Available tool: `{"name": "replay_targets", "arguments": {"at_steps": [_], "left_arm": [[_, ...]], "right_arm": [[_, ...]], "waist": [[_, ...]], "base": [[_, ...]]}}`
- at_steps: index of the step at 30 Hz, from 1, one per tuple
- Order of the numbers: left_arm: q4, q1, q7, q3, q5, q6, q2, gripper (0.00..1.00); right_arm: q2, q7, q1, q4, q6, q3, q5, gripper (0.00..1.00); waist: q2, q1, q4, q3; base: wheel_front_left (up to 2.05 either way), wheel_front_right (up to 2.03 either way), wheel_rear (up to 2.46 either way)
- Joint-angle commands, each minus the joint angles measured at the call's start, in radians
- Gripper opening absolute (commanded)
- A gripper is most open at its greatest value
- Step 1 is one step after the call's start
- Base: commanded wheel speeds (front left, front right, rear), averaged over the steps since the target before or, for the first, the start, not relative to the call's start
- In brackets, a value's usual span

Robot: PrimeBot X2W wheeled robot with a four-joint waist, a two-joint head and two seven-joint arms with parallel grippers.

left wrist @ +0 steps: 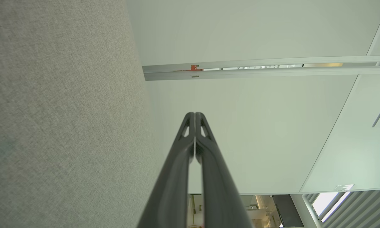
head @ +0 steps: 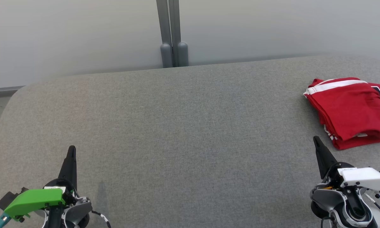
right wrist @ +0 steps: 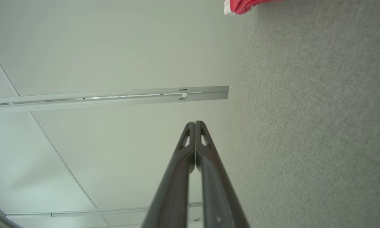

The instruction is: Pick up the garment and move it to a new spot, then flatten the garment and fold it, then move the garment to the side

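Observation:
The garment (head: 351,110) is red with white trim and dark lettering. It lies folded in a stack at the far right of the grey table (head: 183,126), running off the head view's right edge. A corner of the garment (right wrist: 240,4) shows at the top of the right wrist view. My right gripper (head: 316,140) is shut and empty, its tips just left of the garment's near corner, apart from it. Near the table's front left, my left gripper (head: 72,148) is shut with nothing in it. Both pairs of fingers (left wrist: 195,115) (right wrist: 195,124) are pressed together in the wrist views.
A pale wall with a grey double post (head: 172,34) stands behind the table's far edge. The table's corners are rounded at the left and right.

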Motion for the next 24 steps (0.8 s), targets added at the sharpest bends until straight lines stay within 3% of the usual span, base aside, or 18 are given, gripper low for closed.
{"name": "replay_targets", "arguments": {"at_steps": [1, 24], "left_arm": [[-0.003, -0.014, 0.005, 0.003, -0.002, -0.004, 0.007, 0.00], [-0.002, -0.013, 0.004, 0.003, -0.001, -0.004, 0.007, 0.00]], "right_arm": [[-0.001, 0.004, 0.010, -0.005, 0.001, -0.003, 0.006, 0.00], [-0.001, 0.004, 0.010, -0.005, 0.001, -0.002, 0.006, 0.00]], "waist": [[0.0000, 0.0000, 0.000, 0.000], [0.0000, 0.0000, 0.000, 0.000]], "base": [[0.00, 0.00, 0.00], [0.00, 0.00, 0.00]]}}
